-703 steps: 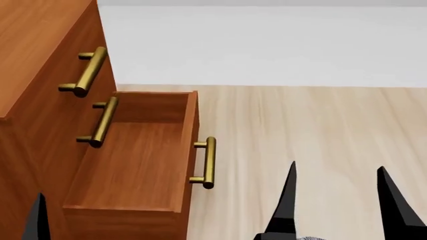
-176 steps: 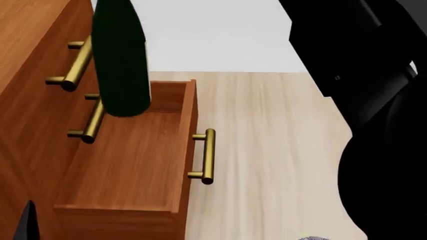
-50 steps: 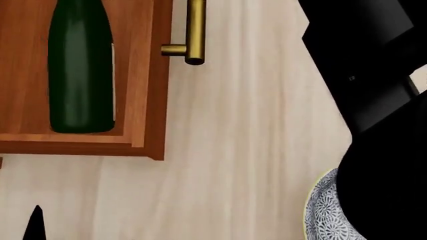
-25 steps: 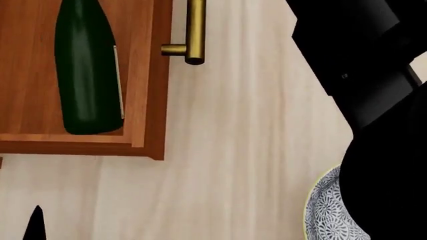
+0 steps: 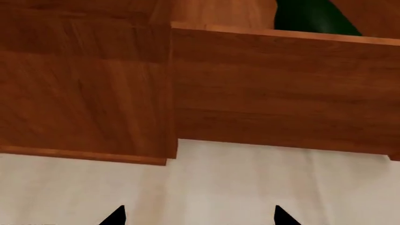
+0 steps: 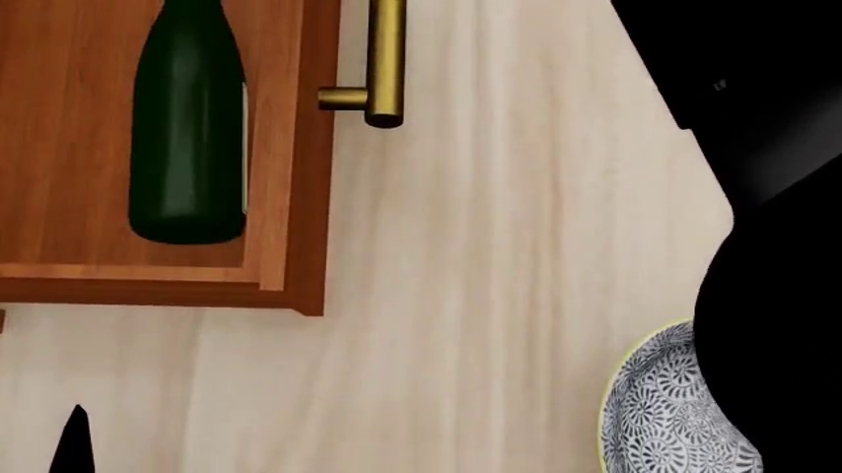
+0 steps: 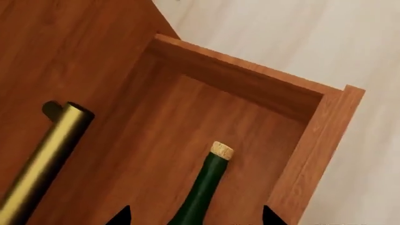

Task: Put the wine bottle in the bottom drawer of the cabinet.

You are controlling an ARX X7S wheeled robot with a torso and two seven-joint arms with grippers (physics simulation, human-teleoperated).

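The wine bottle [image 6: 188, 128], dark green, lies flat on the floor of the open bottom drawer [image 6: 292, 197] and nothing holds it. In the right wrist view its slim neck and tan cork [image 7: 220, 150] point into the drawer [image 7: 250, 122]. My right gripper [image 7: 195, 218] is open above the neck, fingertips wide on either side and clear of the glass. My left gripper [image 5: 198, 220] is open and empty, low over the pale floor beside the drawer's outer wall [image 5: 281, 89]. The bottle's green body [image 5: 312, 16] shows above that wall. One left fingertip [image 6: 73, 443] shows in the head view.
The drawer's brass bar handle [image 6: 385, 59] sticks out to the drawer's right. An upper drawer's brass handle [image 7: 44, 159] overhangs the drawer. A blue-patterned bowl [image 6: 658, 414] sits on the floor at lower right, partly behind my black right arm [image 6: 776, 246]. The cabinet side [image 5: 81, 89] faces my left gripper.
The bottle has shifted right and a little further into the drawer, straightening as it settled. My right arm has drawn away to the right. The left gripper has not moved.
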